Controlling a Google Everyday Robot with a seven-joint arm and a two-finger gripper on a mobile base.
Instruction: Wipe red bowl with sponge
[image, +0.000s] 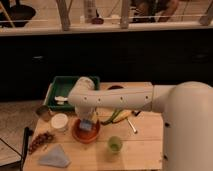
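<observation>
We have the gripper (86, 121) tucked under the arm, above the red bowl (76, 134) on the worktop's (145, 147) left half. Its fingers look clenched on the sponge (87, 127), held too far above the bowl's floor for a sweep to wipe it.

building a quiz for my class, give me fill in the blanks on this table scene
The gripper is down over the red bowl, at the sponge, whose colour is light ___.
In the camera view, the green cup stands to the ___ of the red bowl.
The tray behind the red bowl is ___.
Missing words: blue; right; green.
</observation>
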